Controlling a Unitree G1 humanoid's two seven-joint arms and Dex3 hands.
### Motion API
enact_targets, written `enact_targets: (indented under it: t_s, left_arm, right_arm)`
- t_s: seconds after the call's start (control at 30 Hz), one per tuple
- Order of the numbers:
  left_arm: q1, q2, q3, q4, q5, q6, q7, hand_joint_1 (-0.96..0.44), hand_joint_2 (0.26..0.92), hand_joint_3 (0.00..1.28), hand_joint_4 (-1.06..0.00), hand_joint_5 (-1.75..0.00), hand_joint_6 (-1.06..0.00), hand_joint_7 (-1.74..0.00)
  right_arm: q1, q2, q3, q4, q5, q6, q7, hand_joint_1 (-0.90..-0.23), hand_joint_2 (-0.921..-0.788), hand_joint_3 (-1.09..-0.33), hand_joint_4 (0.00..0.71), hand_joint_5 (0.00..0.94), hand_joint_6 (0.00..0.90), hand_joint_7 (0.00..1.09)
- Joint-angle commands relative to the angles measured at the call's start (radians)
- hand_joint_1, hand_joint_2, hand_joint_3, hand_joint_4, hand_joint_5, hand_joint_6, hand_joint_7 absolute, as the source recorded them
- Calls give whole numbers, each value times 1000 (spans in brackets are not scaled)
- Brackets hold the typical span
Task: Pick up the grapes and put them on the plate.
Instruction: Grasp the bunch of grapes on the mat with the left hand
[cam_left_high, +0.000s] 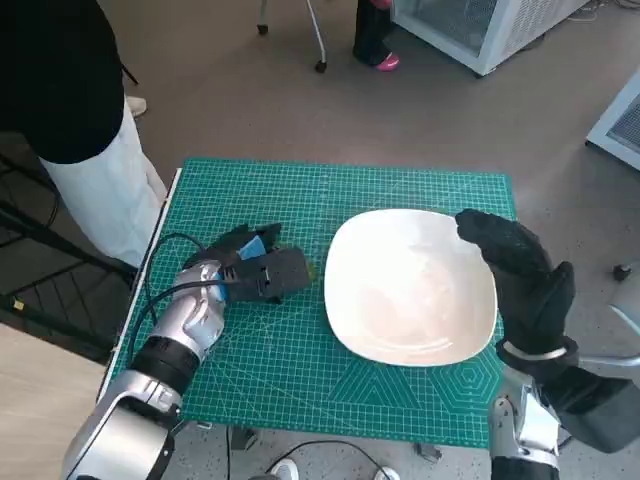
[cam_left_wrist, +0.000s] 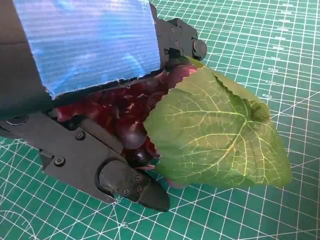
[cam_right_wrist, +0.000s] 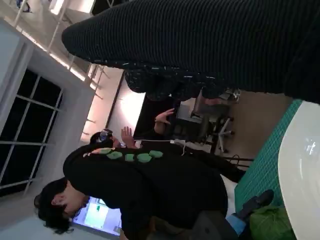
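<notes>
Now the left hand closes around the dark grapes at nine o'clock of the white plate, ready to lift; the right hand, fingers apart and empty, steadies its rim.

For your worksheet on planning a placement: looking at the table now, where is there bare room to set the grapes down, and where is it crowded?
The white plate is bare across its middle. Bare green mat lies beyond the plate and along the near edge. It is crowded left of the plate, where the left robot hand covers the grapes and leaf, and at the plate's right rim under the right robot hand.
</notes>
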Motion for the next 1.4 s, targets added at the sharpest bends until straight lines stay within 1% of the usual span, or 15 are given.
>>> enact_targets:
  t_s: [0.03, 0.2, 0.27, 0.3, 0.33, 0.4, 0.43, 0.47, 0.53, 0.57, 0.63, 0.73, 0.83, 1.0, 1.4]
  left_arm:
    - [71, -16, -19, 80, -13, -10, -1, -417, 741, 2, -21, -8, -199, -17]
    - [60, -19, -18, 114, -25, -36, 25, -329, 740, 1, -95, -16, -274, -27]
    - [58, -20, -20, 126, -25, -46, 45, -245, 749, 2, -216, -23, -377, -35]
    - [59, -21, -23, 131, -23, -52, 57, -201, 757, 3, -298, -43, -439, -37]
    - [61, -21, -27, 134, -20, -57, 70, -148, 770, 3, -397, -105, -520, -39]
    - [69, -21, -38, 135, -9, -67, 100, 4, 812, 18, -538, -426, -671, -45]
    - [73, -21, -46, 135, -1, -71, 116, 60, 838, 28, -588, -634, -719, -130]
    - [78, -20, -54, 134, 7, -75, 132, 94, 863, 39, -624, -832, -736, -271]
    - [85, -19, -68, 132, 18, -81, 157, 57, 893, 48, -672, -1053, -697, -625]
    - [88, -18, -73, 131, 21, -83, 166, 39, 901, 52, -688, -1109, -675, -763]
    - [91, -17, -78, 129, 21, -89, 176, 19, 910, 57, -707, -1149, -643, -945]
    - [97, -15, -78, 120, 15, -96, 185, 7, 916, 64, -702, -1156, -623, -1094]
    - [104, -13, -70, 104, 6, -97, 186, 3, 919, 73, -679, -1189, -618, -1137]
    - [105, -12, -64, 92, -2, -92, 181, 1, 920, 86, -655, -1242, -614, -1132]
    - [105, -11, -68, 89, 6, -83, 181, 1, 920, 99, -670, -1266, -581, -1126]
  right_arm:
    - [21, 1, 4, 3, -8, 13, -10, -427, -921, -564, 611, 0, 560, 2]
    - [20, 2, 7, 1, -10, 12, -13, -427, -921, -565, 610, 0, 560, 1]
    - [19, 2, 7, 3, -9, 12, -12, -427, -921, -565, 610, 0, 560, 1]
    - [18, 1, 7, 4, -8, 12, -11, -427, -921, -565, 610, 0, 560, 1]
    - [18, 1, 7, 5, -7, 12, -10, -427, -921, -565, 610, 0, 560, 1]
    - [17, -1, 7, 4, -5, 14, -8, -427, -921, -566, 610, 0, 559, 1]
    - [17, -1, 7, 4, -4, 14, -8, -427, -921, -566, 610, 0, 559, 1]
    - [17, -2, 7, 4, -4, 15, -7, -427, -921, -566, 610, 0, 559, 1]
    - [16, -3, 6, 4, -3, 15, -6, -427, -921, -566, 610, 0, 559, 1]
    - [16, -3, 6, 4, -3, 15, -6, -427, -921, -566, 610, 0, 559, 1]
    - [16, -4, 6, 5, -2, 14, -4, -427, -921, -566, 610, 0, 559, 1]
    - [14, -6, 5, 8, -1, 15, -2, -427, -921, -566, 610, 0, 559, 1]
    - [13, -7, 5, 9, 0, 16, 0, -427, -921, -566, 610, 0, 559, 1]
    - [11, -7, 6, 11, 0, 17, 1, -427, -921, -566, 609, 0, 559, 1]
    - [8, -6, 6, 15, 3, 17, 3, -428, -921, -565, 614, 2, 559, 1]
